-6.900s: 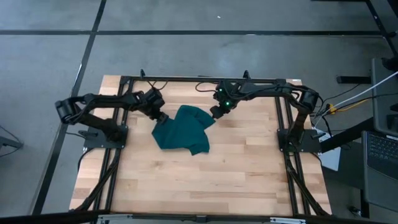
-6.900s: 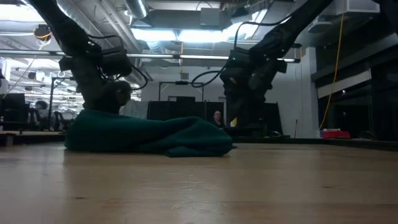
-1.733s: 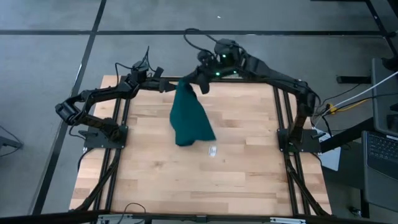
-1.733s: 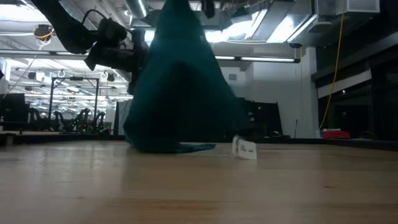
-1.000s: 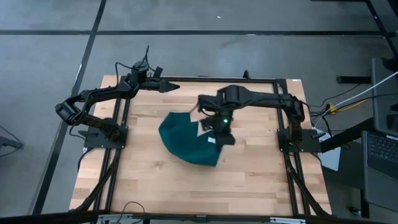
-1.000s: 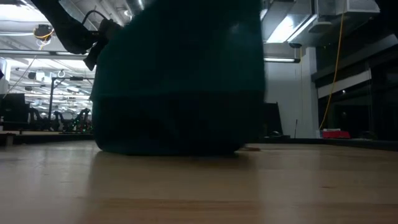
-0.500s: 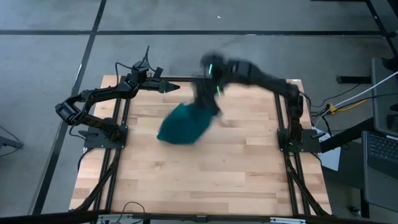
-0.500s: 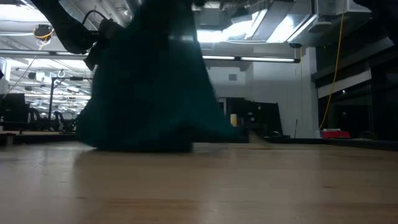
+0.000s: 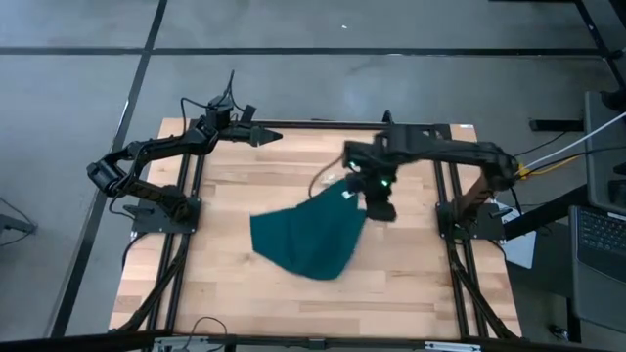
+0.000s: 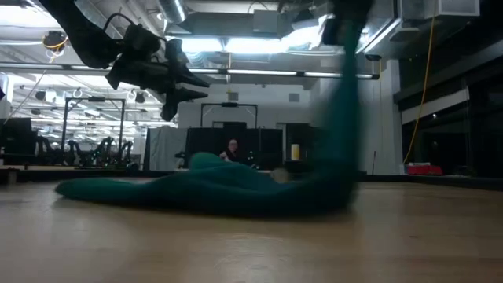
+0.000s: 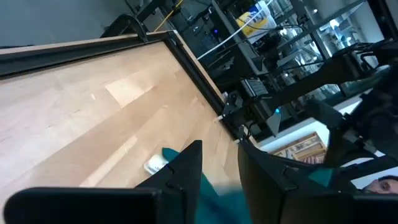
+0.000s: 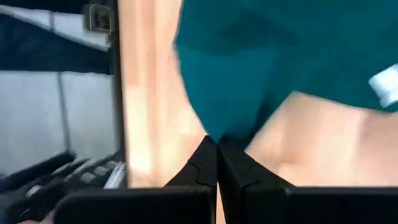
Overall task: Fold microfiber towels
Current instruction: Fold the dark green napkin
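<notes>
The dark teal microfiber towel lies spread over the middle of the wooden table, with a small white tag at one edge. In the low view its main part rests on the tabletop. One end rises in a strip to my right gripper, which is shut on it above the table's right half. My left gripper hovers open at the far left edge, clear of the towel, with nothing between its fingers. My right gripper pinches a narrowed corner of the towel between its two shut fingers, coming from above and slanting down. That corner is lifted. The cloth runs down from it and the remainder lies on the table.
A black metal frame borders the far edge and both sides of the table, with the arm bases mounted on it. Bare wood lies toward the near edge.
My right gripper, still shut on the towel, has swung fast toward the far edge and back out toward the table's right side. The towel, bunched and hanging a second ago, has been flung out and now lies spread flat on the table, only the held corner raised.
</notes>
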### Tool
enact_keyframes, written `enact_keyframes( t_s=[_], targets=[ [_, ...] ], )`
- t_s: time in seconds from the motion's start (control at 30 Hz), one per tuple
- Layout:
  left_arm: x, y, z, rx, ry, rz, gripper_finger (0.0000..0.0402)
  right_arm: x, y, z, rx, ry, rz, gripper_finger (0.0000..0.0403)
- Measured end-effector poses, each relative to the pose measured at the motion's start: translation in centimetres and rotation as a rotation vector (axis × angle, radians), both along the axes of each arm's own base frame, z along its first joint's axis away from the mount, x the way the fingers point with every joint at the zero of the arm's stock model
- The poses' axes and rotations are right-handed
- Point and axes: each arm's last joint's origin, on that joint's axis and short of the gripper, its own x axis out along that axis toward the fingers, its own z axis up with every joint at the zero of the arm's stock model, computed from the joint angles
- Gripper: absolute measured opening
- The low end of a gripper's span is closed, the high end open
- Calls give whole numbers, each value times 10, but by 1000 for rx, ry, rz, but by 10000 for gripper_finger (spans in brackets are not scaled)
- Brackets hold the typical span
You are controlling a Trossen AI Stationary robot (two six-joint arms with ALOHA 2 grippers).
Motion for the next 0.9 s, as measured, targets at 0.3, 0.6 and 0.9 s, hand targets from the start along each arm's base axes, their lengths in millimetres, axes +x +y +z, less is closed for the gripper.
enact_keyframes(
  t_s=[0.3, 0.6, 0.9],
  targets=[
    [10, -11, 2, -78, -14, -110, 100, 13, 2, -15, -13, -160, -6, 0],
    [37, -48, -22, -90, 169, -220, 100, 26, -20, -23, -20, -243, -35, 0],
    [97, -53, -44, -121, 241, -366, 107, 33, -21, -25, -5, -290, -20, 0]
  ],
)
